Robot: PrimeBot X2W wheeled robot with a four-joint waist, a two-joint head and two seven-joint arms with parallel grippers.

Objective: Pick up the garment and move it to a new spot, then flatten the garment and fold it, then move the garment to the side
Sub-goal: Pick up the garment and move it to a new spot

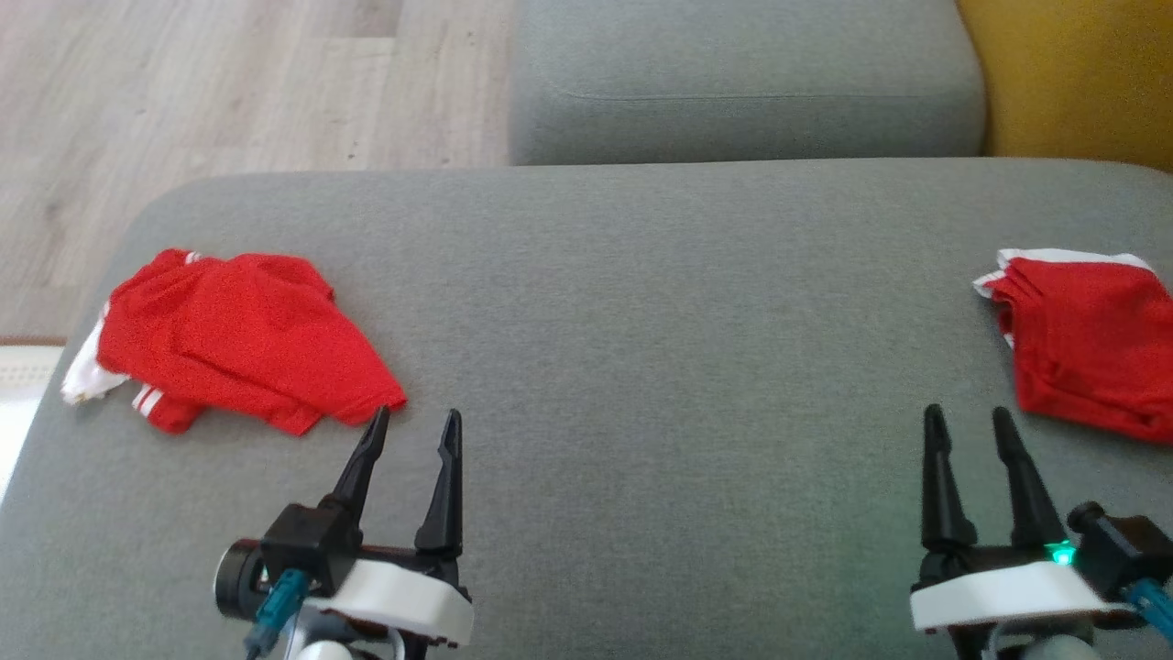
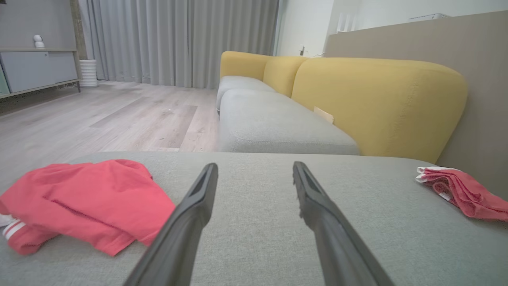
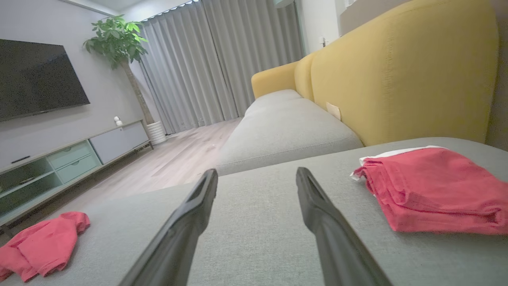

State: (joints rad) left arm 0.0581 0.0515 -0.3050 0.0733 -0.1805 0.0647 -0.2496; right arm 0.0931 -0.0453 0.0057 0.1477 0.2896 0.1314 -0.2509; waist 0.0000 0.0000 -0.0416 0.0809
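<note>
A crumpled red garment (image 1: 238,344) with white trim lies at the left of the grey cushion (image 1: 660,321); it also appears in the left wrist view (image 2: 87,202) and the right wrist view (image 3: 43,248). My left gripper (image 1: 415,417) hovers open just right of its near corner, nothing between the fingers (image 2: 254,167). A second red garment (image 1: 1090,339), folded flat, rests at the cushion's right edge (image 2: 464,190) (image 3: 436,190). Just left of that folded piece, my right gripper (image 1: 967,414) stands open and holds nothing (image 3: 257,172).
Beyond the cushion sits another grey sofa seat (image 1: 733,82) with a yellow backrest (image 1: 1072,73) at the right. Wood floor (image 1: 229,92) lies past the cushion's left and far edges. A TV cabinet (image 3: 59,163) and a potted plant (image 3: 119,39) stand across the room.
</note>
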